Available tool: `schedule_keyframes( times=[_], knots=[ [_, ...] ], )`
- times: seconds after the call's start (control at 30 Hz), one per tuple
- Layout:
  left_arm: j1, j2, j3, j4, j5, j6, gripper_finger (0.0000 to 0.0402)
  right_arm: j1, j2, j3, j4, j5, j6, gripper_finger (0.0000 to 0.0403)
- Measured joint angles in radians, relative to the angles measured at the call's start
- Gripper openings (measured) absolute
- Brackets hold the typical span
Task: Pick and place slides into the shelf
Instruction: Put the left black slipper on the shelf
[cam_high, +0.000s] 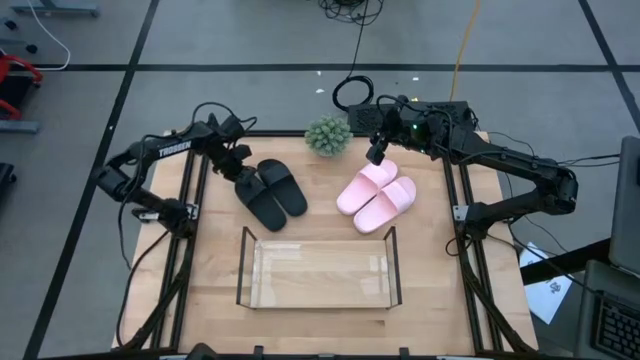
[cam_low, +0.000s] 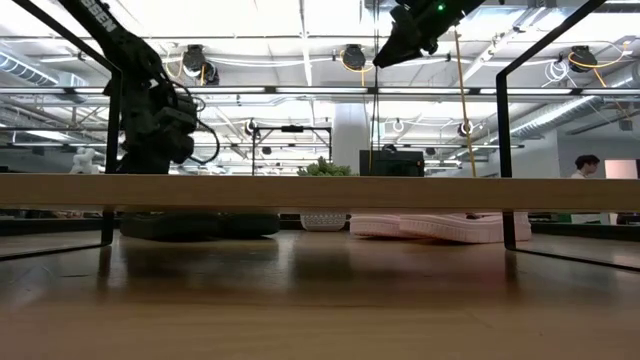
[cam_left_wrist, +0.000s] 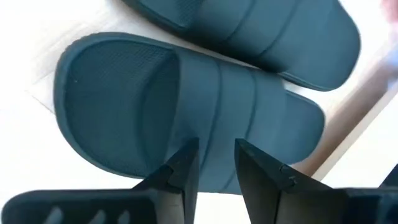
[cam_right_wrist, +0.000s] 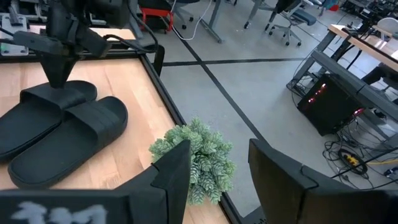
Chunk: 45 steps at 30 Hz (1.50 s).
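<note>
Two matte black slides (cam_high: 272, 193) lie side by side left of the table's middle, soles down. The pale pink pair (cam_high: 378, 195) lies to their right. The wooden shelf (cam_high: 244, 270) with black wire ends stands nearer the near edge, with nothing in it. My left gripper (cam_left_wrist: 216, 155) points down at the left black slide's strap (cam_left_wrist: 217, 93), fingers a narrow gap apart. My right gripper (cam_right_wrist: 217, 165) is open and hangs high over the pink pair's far end (cam_high: 378, 152), beside the small plant. My left gripper comes from above, pointing down, with its fingertips (cam_left_wrist: 189, 152) at the wide strap of the left black slide near that slide's outer edge. Whether they touch the strap I cannot tell. The slide lies flat on the table.
A small green potted plant (cam_high: 328, 136) stands at the far edge between the two pairs. Black frame rails (cam_high: 192, 230) run along the table's left and right sides. Bare wood shows between the slides and the shelf.
</note>
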Motion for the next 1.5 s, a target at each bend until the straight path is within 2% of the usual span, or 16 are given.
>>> schedule_keyframes(
  times=[0.47,0.6,1.13,1.3,1.5],
  knots=[
    [0.083,0.017,0.000,0.000,0.006,0.039,0.0104,0.000,0.000,0.000,0.000,0.000,0.000,0.0153],
    [0.088,0.017,0.000,0.000,0.038,0.054,0.0104,0.000,0.000,0.000,0.000,0.000,0.000,0.0153],
    [0.090,0.017,0.000,0.046,-0.027,0.051,0.0104,0.000,0.000,0.000,0.001,0.000,0.003,0.0153],
    [0.091,0.017,0.000,0.045,0.014,0.041,0.0104,0.000,0.000,0.000,0.001,0.000,0.003,0.0153],
    [0.090,0.017,0.000,0.041,0.002,0.039,0.0104,0.000,0.000,0.000,0.001,0.000,0.003,0.0153]
  ],
)
